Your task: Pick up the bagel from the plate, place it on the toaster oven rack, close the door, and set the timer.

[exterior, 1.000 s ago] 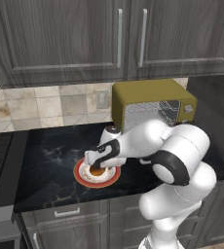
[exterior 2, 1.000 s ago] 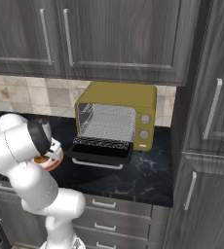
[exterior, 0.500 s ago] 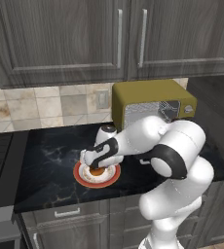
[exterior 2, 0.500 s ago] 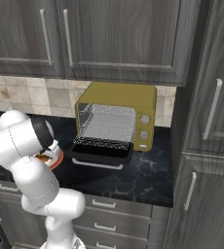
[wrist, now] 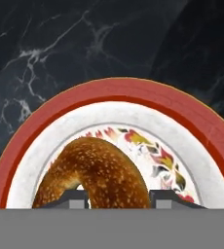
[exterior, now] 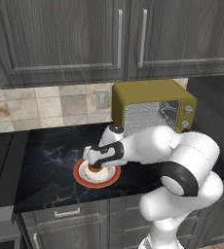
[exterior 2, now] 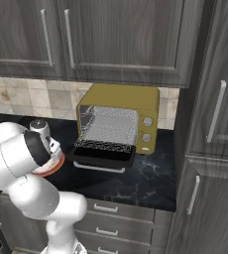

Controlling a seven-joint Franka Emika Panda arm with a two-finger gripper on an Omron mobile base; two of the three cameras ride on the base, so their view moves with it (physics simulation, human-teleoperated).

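Black marbled bench (exterior: pixel 50 160) carries the plate (exterior: pixel 82 176) near its front edge, with bare stone to the left toward the stove and behind toward the tiled wall. The gripper (exterior: pixel 94 168) is down over the plate's middle, arm reaching in from the right. In the hand view the bagel (wrist: pixel 97 172) is held just above the plate (wrist: pixel 192 131), left of centre, and the two fingertips (wrist: pixel 76 198) stand on either side of one arc of its ring, one tip in the hole and one at the outer crust. The jaws are partly open and press the bagel. White plate surface shows all round the bagel, and the red rim sits wholly on the bench.

To the right, near the back, the oven (exterior 2: pixel 121 116) stands with its door (exterior 2: pixel 102 155) dropped flat toward the front edge, handle foremost. The rack (exterior 2: pixel 108 130) shows as a wire grid in the open cavity. Bare bench lies between plate and door. Cabinets hang overhead; a tall cabinet closes the right end.
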